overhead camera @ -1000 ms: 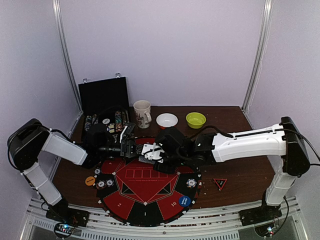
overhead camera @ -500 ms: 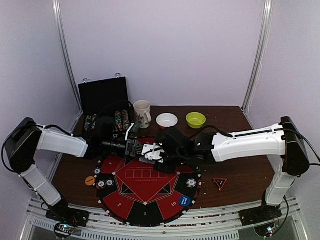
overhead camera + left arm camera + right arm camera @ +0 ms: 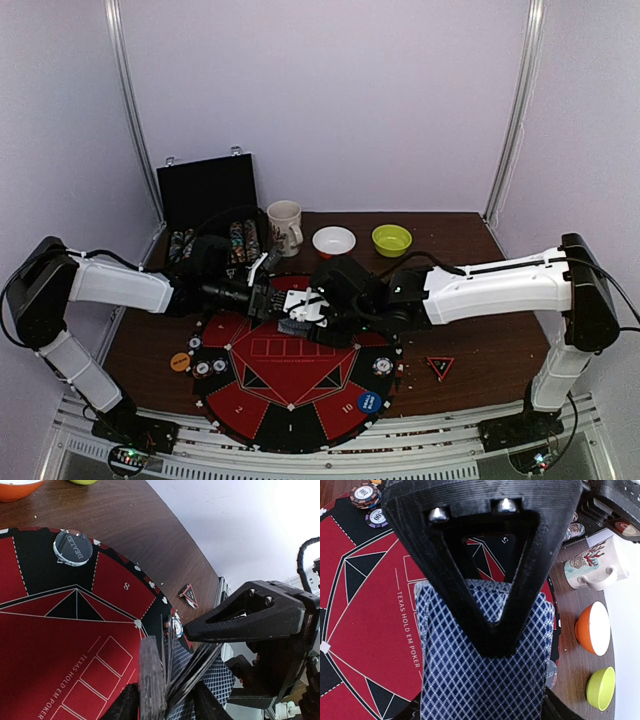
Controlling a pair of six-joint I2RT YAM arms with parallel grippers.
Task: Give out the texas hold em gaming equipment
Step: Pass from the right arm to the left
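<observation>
We see the right gripper clamped on a deck of playing cards, held above the far half of the round mat. The left gripper faces it there, with card edges fanned between its jaws. Whether these pinch the cards, we cannot tell.

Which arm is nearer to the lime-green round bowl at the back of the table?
Right. The right arm crosses just in front of the lime-green bowl; the left arm lies far off to its left.
</observation>
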